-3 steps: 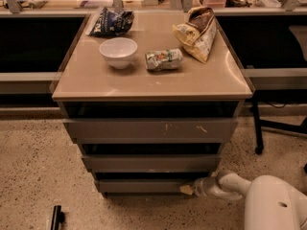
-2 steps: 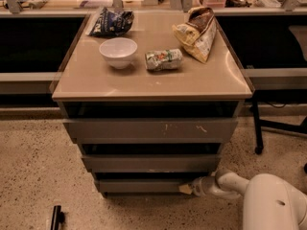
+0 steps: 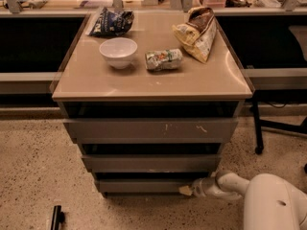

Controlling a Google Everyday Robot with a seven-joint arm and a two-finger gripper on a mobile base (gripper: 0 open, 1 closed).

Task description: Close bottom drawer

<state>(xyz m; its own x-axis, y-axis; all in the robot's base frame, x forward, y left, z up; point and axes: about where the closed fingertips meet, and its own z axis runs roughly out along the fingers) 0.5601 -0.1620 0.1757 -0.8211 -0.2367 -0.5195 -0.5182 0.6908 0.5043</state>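
The bottom drawer [image 3: 144, 185] is the narrowest grey-brown front at the foot of the cabinet, with a plain panel and a thin dark gap above it. It stands slightly out from the cabinet body. My gripper [image 3: 186, 190] reaches in from the lower right on a white arm [image 3: 225, 186]. Its tip touches the right end of the bottom drawer's front, close to the floor.
Above are the medium drawer front [image 3: 151, 163] and the widest one with white scratches [image 3: 151, 128]. The cabinet top [image 3: 96, 75] holds a white bowl [image 3: 118, 51], a crumpled packet [image 3: 163, 60], a tan chip bag [image 3: 196, 32] and a dark bag [image 3: 110, 22]. A chair base [image 3: 259, 150] stands at right.
The gripper has stayed against the right end of the bottom drawer front, shifting only slightly inward. The drawer fronts look much the same.
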